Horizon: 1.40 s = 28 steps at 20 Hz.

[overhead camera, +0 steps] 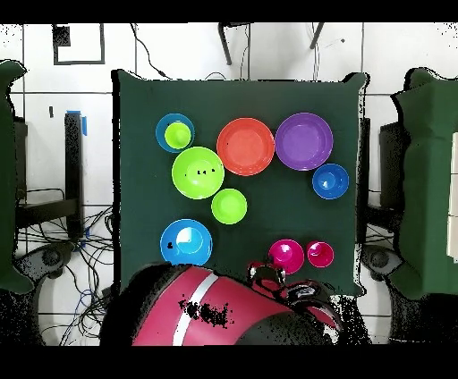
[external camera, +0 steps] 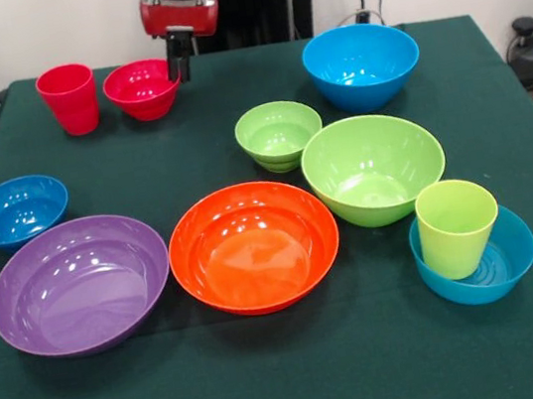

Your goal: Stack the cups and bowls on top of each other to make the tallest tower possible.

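1. No brand, label or writing can be read on any cup or bowl.
2. The lime-green tumbler (external camera: pixel 457 226) stands upright inside the teal-blue bowl (external camera: pixel 503 269) at the front view's lower right; that is the only stacked pair.
3. The red tumbler (external camera: pixel 69 99) stands alone, just beside the small red bowl (external camera: pixel 141 88).
4. The gripper (external camera: pixel 179 57) hangs at that red bowl's rim; whether it grips the rim or is parted, I cannot tell.
5. The dark-blue bowl (external camera: pixel 17 209), purple bowl (external camera: pixel 78 283), orange bowl (external camera: pixel 254 247), two green bowls (external camera: pixel 372 166) and a large blue bowl (external camera: pixel 362 63) all sit empty.
6. Bare green cloth (external camera: pixel 293 376) runs along the front view's lower edge
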{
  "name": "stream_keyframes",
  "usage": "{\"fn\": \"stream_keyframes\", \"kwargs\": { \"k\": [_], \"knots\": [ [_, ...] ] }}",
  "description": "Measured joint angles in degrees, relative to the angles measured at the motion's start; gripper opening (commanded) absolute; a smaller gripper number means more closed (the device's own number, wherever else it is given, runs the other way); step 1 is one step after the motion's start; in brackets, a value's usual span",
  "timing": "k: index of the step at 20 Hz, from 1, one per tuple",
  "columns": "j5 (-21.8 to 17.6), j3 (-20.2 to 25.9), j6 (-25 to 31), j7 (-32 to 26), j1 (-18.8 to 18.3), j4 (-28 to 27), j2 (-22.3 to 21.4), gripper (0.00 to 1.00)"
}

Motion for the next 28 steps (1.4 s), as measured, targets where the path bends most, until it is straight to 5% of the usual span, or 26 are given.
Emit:
{"fn": "stream_keyframes", "kwargs": {
  "k": [9, 10, 28],
  "knots": [
    [0.0, 0.0, 0.0, 0.0, -0.1, 0.0, 0.0, 0.00],
    [0.0, 0.0, 0.0, 0.0, -0.1, 0.0, 0.0, 1.00],
    [0.0, 0.0, 0.0, 0.0, -0.6, -0.2, 1.0, 1.00]
  ]
}}
